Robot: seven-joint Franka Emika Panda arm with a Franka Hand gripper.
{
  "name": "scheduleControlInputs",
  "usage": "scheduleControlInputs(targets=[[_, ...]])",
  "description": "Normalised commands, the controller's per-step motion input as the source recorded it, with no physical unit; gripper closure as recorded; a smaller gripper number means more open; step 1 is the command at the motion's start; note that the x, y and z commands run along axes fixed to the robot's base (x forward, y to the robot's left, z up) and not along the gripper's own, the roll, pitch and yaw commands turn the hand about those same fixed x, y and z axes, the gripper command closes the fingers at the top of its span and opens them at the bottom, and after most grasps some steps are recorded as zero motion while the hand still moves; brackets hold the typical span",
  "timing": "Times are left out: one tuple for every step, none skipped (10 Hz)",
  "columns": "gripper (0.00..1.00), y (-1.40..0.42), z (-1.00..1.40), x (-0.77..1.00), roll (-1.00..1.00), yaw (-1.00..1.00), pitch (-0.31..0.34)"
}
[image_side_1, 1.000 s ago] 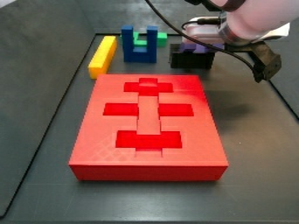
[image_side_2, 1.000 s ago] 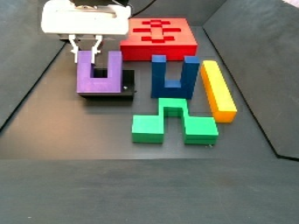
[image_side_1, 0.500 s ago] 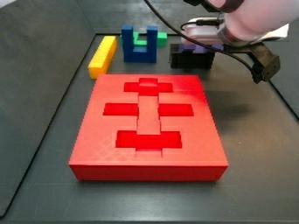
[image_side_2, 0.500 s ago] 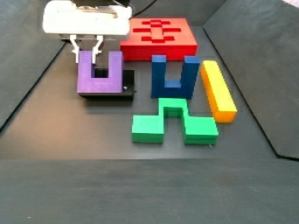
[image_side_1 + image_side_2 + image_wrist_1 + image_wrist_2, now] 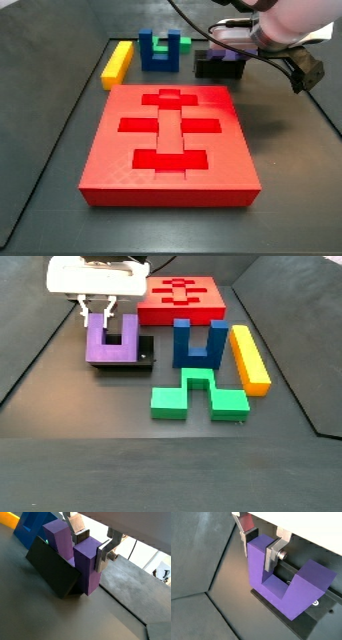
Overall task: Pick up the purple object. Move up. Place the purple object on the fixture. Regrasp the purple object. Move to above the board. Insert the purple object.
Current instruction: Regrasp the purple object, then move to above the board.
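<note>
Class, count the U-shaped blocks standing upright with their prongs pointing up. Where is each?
2. The purple object stands on the fixture, one prong between the pincer fingers. The blue block stands beside it, by the yellow bar.

You see the gripper (image 5: 95,316) above the purple object (image 5: 114,343), fingers (image 5: 271,554) astride one prong. The purple object stands on the fixture (image 5: 123,364), beside the U-shaped block (image 5: 197,344). Behind them lies the board (image 5: 186,295); the bar (image 5: 249,357) lies at the far side, another block (image 5: 197,395) in front.
</note>
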Motion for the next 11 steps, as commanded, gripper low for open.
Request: scheduleControlInputs(targets=[[1.0,0.0,0.0,0.0,0.0,0.0,0.0],[1.0,0.0,0.0,0.0,0.0,0.0,0.0],[1.0,0.0,0.0,0.0,0.0,0.0,0.0],[1.0,0.0,0.0,0.0,0.0,0.0,0.0],[1.0,0.0,0.0,0.0,0.0,0.0,0.0],[1.0,0.0,1.4,0.0,0.0,0.0,0.0],[1.0,0.01,1.4,0.01,0.01,-0.01,-0.015],[1.0,0.05,1.4,-0.01,-0.05,-0.05,-0.01],[1.0,0.05,1.4,-0.01,-0.04,-0.04,-0.013],[1.0,0.03,1.4,0.0,0.0,-0.03,0.016],[1.0,0.03,1.4,0.0,0.0,-0.03,0.049]])
